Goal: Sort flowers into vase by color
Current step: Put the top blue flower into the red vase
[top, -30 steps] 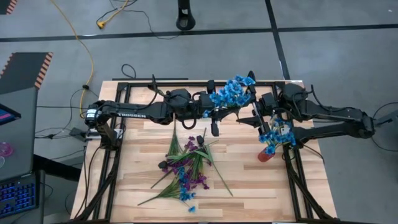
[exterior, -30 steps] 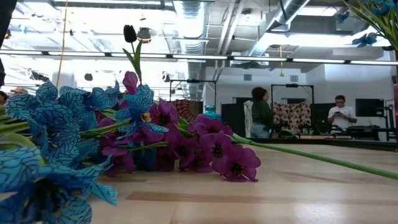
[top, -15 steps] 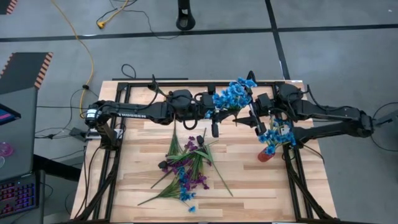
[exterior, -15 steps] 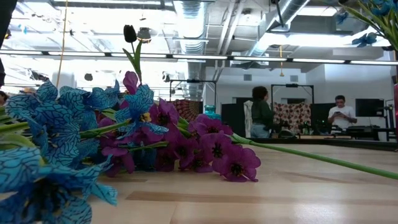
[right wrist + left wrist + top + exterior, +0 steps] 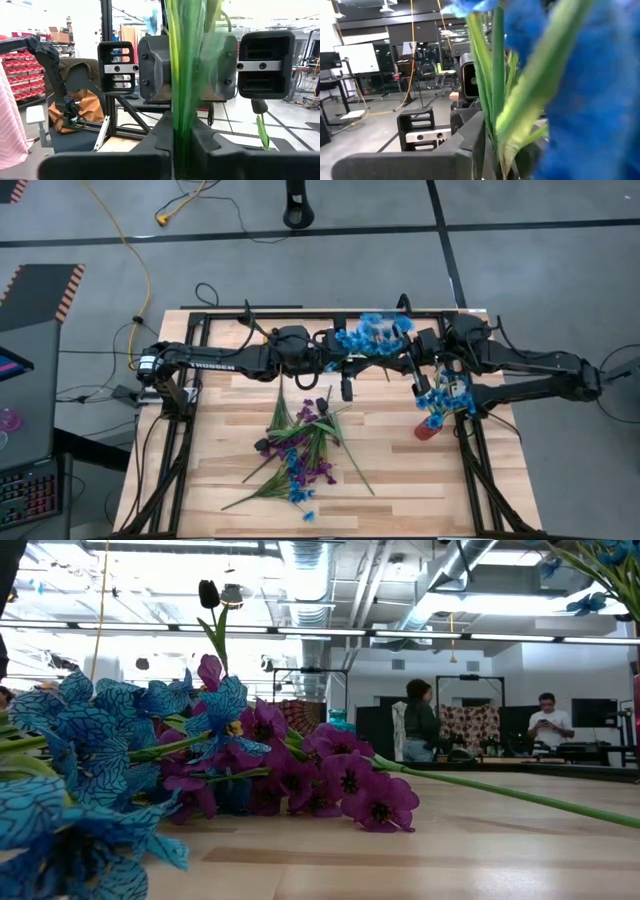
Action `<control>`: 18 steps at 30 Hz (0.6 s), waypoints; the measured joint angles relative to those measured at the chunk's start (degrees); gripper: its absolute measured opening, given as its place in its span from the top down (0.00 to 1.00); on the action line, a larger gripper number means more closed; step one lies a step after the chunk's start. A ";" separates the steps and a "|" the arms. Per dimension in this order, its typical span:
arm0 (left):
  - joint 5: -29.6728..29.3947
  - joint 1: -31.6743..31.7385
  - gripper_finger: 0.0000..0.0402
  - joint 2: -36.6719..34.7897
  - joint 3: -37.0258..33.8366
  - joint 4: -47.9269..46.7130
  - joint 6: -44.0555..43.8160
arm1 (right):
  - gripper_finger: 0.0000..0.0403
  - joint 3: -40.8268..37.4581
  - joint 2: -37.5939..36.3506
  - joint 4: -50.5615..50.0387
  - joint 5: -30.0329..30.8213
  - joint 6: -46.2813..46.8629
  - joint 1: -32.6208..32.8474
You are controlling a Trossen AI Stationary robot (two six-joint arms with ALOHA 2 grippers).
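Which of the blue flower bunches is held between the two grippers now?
The blue sprig at the table's far edge, up between left gripper and right gripper.

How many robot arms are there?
2. The left arm reaches in from the table's left side, the right arm from its right side; they meet at the far middle, around a blue flower sprig.
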 joint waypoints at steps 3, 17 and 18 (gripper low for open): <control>0.60 0.00 0.78 0.00 0.00 0.04 1.47 | 0.90 0.00 -0.73 0.02 -0.02 -0.02 -0.15; -0.53 -0.13 0.52 -4.33 0.00 -5.04 7.46 | 0.90 0.00 -8.87 0.20 5.47 -2.95 -0.20; -0.53 -0.13 0.52 -4.88 0.00 -5.77 7.71 | 0.90 0.00 -9.77 0.20 6.30 -3.51 -0.21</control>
